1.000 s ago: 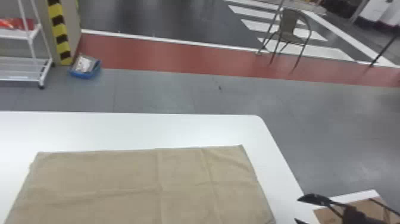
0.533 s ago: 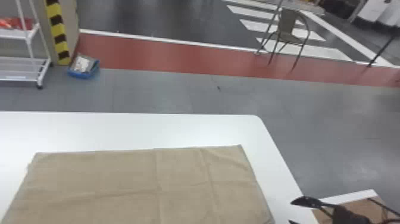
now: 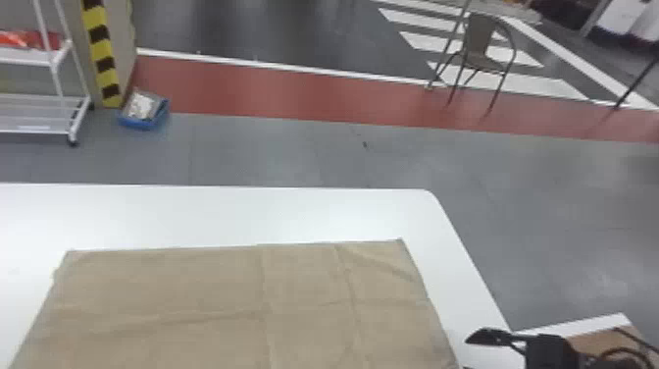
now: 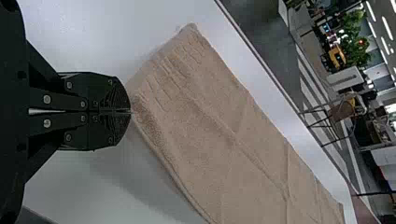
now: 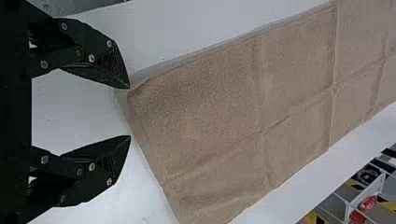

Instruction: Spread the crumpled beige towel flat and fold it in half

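While the towel [image 3: 220, 304] lies spread almost flat across the white table [image 3: 196, 211], the right gripper [image 3: 468, 353] is at the lower right of the head view, just beside the towel's right end, its fingers parted. In the right wrist view those two fingers stand well apart with nothing between them; one tip is close to a corner of the cloth, while the other is off the end edge, over bare table, so this pincer is released. From that corner the towel stretches away ahead of the fingers, crossed by long creases that meet one another, with a narrow strip showing along its edge. Over in the left wrist view, the left gripper [image 4: 131, 112] has its fingers clenched together, tips right at a corner of the towel. The pictures do not show whether any cloth is pinched between them, and I cannot tell. Beyond those tips the towel runs off across the table, its end band ribbed with short ridges and creases crossing the middle. In the head view, its far edge is nearly straight, lying a little in from the table's far edge.
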{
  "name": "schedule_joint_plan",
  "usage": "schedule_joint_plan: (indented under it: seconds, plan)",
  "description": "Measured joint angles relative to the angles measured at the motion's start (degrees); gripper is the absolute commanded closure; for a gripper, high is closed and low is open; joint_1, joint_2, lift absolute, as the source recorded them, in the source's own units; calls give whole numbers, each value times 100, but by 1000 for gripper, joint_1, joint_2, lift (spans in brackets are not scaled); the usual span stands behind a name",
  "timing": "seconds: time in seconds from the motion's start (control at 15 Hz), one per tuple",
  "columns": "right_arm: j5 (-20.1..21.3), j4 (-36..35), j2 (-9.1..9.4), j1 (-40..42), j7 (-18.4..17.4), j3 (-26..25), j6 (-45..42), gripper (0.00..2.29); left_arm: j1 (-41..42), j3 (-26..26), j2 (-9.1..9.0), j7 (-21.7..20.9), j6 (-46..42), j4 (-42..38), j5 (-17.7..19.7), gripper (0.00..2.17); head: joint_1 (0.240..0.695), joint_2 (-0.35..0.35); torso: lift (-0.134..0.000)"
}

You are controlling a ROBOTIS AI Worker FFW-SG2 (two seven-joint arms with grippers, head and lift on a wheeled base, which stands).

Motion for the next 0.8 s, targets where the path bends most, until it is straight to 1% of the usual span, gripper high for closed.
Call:
schedule_joint_plan:
  seconds: [0.27, 0.6, 0.73, 0.8]
  plan:
    - [154, 55, -30, -39, 48, 172, 168, 647, -10, 3, 17, 14, -11, 62, 30, 1436, 695, -281, 0]
    - [239, 133, -73, -84, 21, 202, 258, 653, -51, -4, 8, 7, -7, 93, 14, 1440, 695, -291, 0]
    - [252, 163, -80, -131, 6, 244, 300, 873, -60, -6, 8, 2, -8, 112, 12, 1440, 695, -290, 0]
    - [270, 176, -80, -170, 0, 283, 356, 876, -61, -6, 8, 1, -6, 114, 12, 1440, 695, -286, 0]
